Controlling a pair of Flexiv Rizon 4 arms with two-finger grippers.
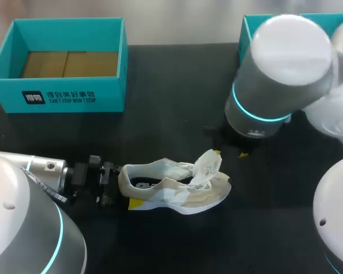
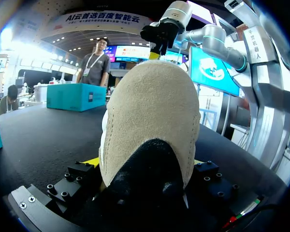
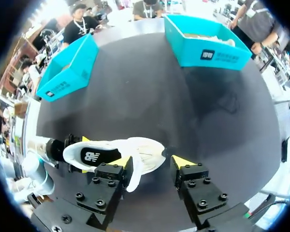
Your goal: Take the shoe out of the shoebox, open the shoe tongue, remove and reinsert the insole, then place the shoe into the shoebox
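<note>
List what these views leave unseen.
Head view: my right arm covers most of the second teal cardboard box.
Head view: the insole of the beige and white sneaker is partly hidden by the shoe's side.
Left wrist view: the sneaker's suede heel hides its toe and tongue.

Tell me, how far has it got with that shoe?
Done: the sneaker is out of the shoebox, lying on the table. In hand: the left gripper clamps its heel, the tongue stands lifted, and the open right gripper hangs over it. Left, seemingly: the insole out and back, then reboxing.
</note>
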